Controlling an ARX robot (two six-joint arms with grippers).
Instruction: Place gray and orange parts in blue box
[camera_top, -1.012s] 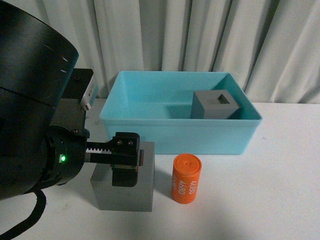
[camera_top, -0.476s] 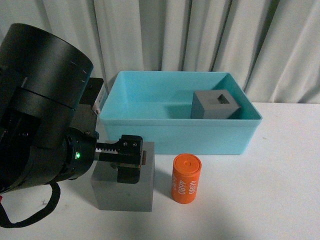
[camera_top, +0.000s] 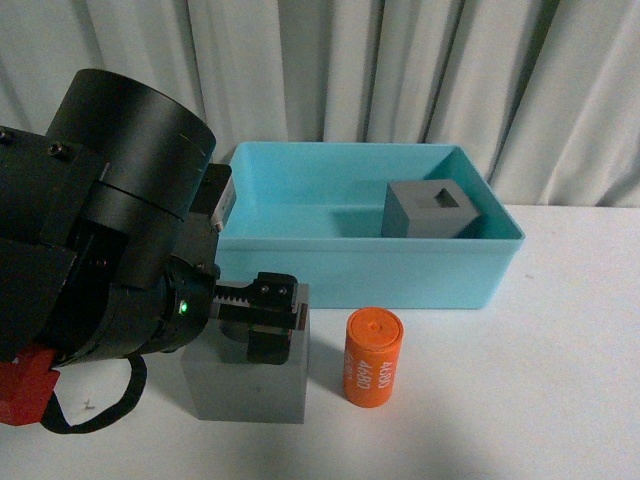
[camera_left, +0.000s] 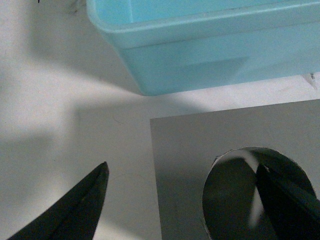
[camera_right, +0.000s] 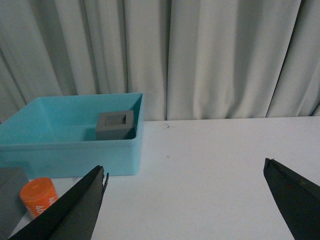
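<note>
Two parts remain on the table (camera_top: 560, 380): the round-hole cube (camera_top: 250, 392), lower centre-left of the front view, and the orange cylinder (camera_top: 372, 356) just right of it. A square-hole cube (camera_top: 428, 210) sits in the blue box (camera_top: 360, 262), upper right. Directly over the round-hole cube is the left gripper (camera_top: 268, 340), spread and holding nothing. One finger (camera_left: 290, 205) dips into the hole, the other (camera_left: 75, 210) hangs outside the edge, so the cube wall lies betw. them. Box is just behind. Off to the side, the right gripper (camera_right: 183, 165) is spread wide, empty.
</note>
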